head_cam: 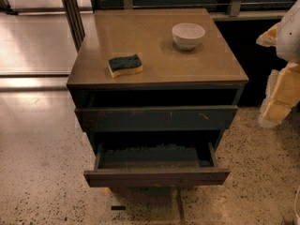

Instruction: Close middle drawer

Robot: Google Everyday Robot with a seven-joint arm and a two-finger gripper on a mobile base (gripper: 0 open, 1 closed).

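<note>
The middle drawer [157,176] is a dark-brown handle-less drawer, pulled well out of the wooden cabinet [159,76], with its dark box interior [154,154] showing. Above it, the wider top drawer front [157,118] with small pale scratches stands slightly out. The bottom drawer is hidden beneath the open one. My gripper [277,102] shows as pale blocky parts at the right edge, beside the cabinet's right side, apart from the drawers and above the floor.
A blue and yellow sponge [124,64] and a white bowl [188,35] sit on the cabinet top. Speckled floor [37,172] lies in front and to the left. A dark pole [72,13] stands behind the cabinet's left corner.
</note>
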